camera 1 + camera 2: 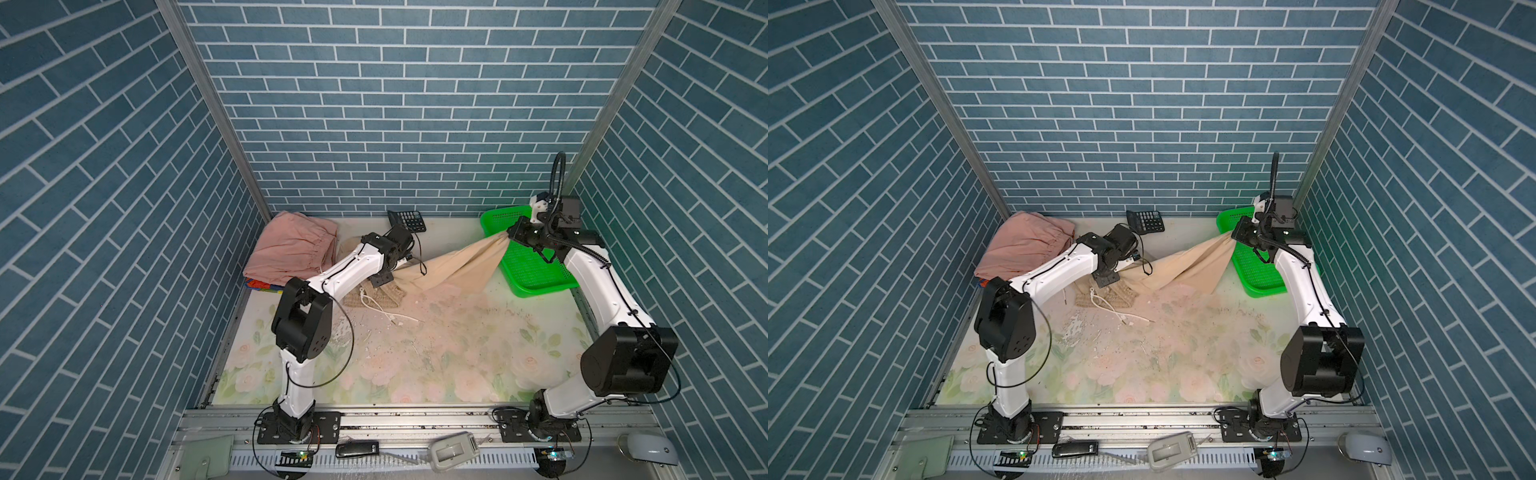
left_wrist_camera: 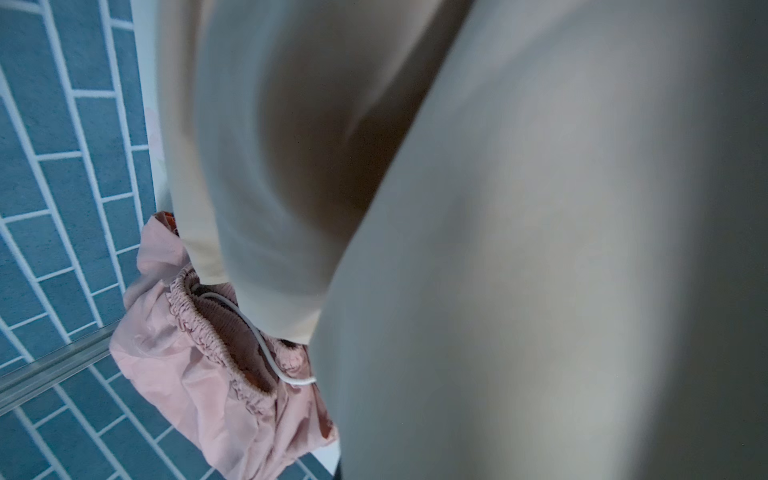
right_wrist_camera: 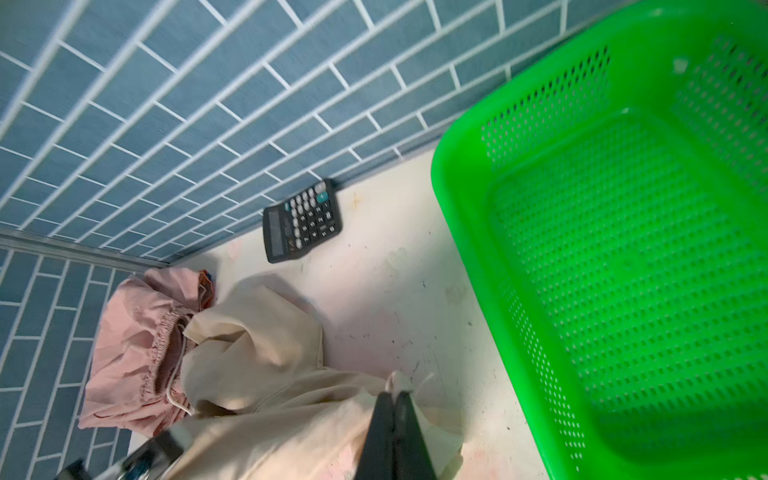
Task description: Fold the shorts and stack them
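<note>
Above the tabletop (image 1: 457,353), the beige shorts (image 1: 453,268) hang stretched between both arms; left jaws pinch one end, right jaws a corner beside the green basket (image 1: 536,274); even tension should lay them flat for folding.

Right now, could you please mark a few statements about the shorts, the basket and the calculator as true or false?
1. The beige shorts are stretched between the left hand and the right hand. True.
2. The pink shorts lie in the green basket. False: they lie in the far left corner, well apart from the green basket.
3. The calculator sits by the back wall. True.
4. The right hand is open. False: it is shut on the beige shorts.
</note>
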{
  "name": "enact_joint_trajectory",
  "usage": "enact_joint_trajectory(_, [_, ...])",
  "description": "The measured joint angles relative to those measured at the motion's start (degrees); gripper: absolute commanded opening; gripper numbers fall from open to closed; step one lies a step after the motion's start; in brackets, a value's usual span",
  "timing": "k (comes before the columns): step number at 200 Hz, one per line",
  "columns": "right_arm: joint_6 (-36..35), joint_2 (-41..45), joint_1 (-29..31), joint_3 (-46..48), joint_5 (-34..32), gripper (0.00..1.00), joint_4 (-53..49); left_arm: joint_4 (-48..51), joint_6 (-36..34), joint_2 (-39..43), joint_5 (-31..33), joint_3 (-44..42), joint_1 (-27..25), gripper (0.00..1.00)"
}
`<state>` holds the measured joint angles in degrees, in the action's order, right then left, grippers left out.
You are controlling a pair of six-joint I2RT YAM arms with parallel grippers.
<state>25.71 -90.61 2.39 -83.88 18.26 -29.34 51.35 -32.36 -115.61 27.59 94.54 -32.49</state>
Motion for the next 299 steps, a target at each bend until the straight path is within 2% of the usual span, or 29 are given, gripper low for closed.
enact_joint_trajectory(34, [0.0, -2.7, 0.4, 1.5, 0.6, 0.00, 0.6, -6.2, -4.7, -3.7, 3.6, -3.1, 0.2, 0.00])
enact_joint_trajectory(53, [0.0, -3.8, 0.4, 1.2, 0.7, 0.00, 1.6, -7.7, -4.8, -3.4, 3.1, -1.5, -0.7, 0.12])
enact_joint_trajectory(69, [0.0, -5.1, 0.4, 0.3, 0.8, 0.00, 1.9, -7.3, -3.1, -3.4, 1.1, 1.6, -1.2, 0.33])
enact_joint_trajectory(87, [0.0, -6.8, 0.4, -1.2, 1.1, 0.00, 2.3, -6.9, 1.6, -2.7, -2.5, 5.3, -1.3, 0.50])
enact_joint_trajectory(106, [0.0, -7.9, 0.4, -2.7, 1.3, 0.00, 2.4, -7.1, 7.5, 1.0, -6.0, 5.3, -1.3, 0.81])
enact_joint_trajectory(111, [0.0, -8.1, 0.4, -3.0, 1.3, 0.00, 2.4, -7.3, 9.0, 2.5, -6.7, 4.8, -1.3, 0.96])
enact_joint_trajectory(114, [0.0, -8.2, 0.4, -3.2, 1.4, 0.00, 2.4, -7.4, 10.6, 3.7, -7.2, 4.4, -1.3, 0.99])
enact_joint_trajectory(149, [0.0, -8.4, 0.4, -4.8, 1.6, 0.00, 2.4, -12.0, 23.0, 18.6, -11.9, -4.8, -1.2, 1.00])
enact_joint_trajectory(165, [0.0, -8.4, 0.4, -4.9, 1.7, 0.00, 2.5, -16.2, 26.6, 24.9, -12.3, -11.0, -1.1, 0.99])
enact_joint_trajectory(177, [0.0, -8.5, 0.4, -4.9, 1.9, 0.00, 2.5, -17.2, 28.2, 27.3, -13.4, -14.0, -1.0, 0.96])
enact_joint_trajectory(194, [0.0, -8.6, 0.4, -4.9, 1.9, 0.00, 2.5, -17.9, 30.9, 27.5, -16.8, -15.6, -0.9, 0.94])
enact_joint_trajectory(224, [0.0, -8.6, 0.4, -4.9, 2.0, 0.00, 2.5, -21.0, 38.1, 27.6, -24.3, -21.7, -0.9, 0.97])
enact_joint_trajectory(245, [0.0, -8.8, 0.4, -4.9, 2.4, 0.00, 2.9, -22.3, 41.1, 27.1, -27.9, -25.9, -0.9, 0.93])
enact_joint_trajectory(276, [0.0, -9.0, 0.4, -4.9, 2.8, 0.00, 3.0, -25.3, 41.4, 22.9, -30.1, -26.5, -0.9, 0.91])
enact_joint_trajectory(299, [0.0, -9.0, 0.4, -4.9, 3.0, 0.00, 3.1, -26.8, 38.5, 20.1, -30.3, -26.8, -0.9, 0.80])
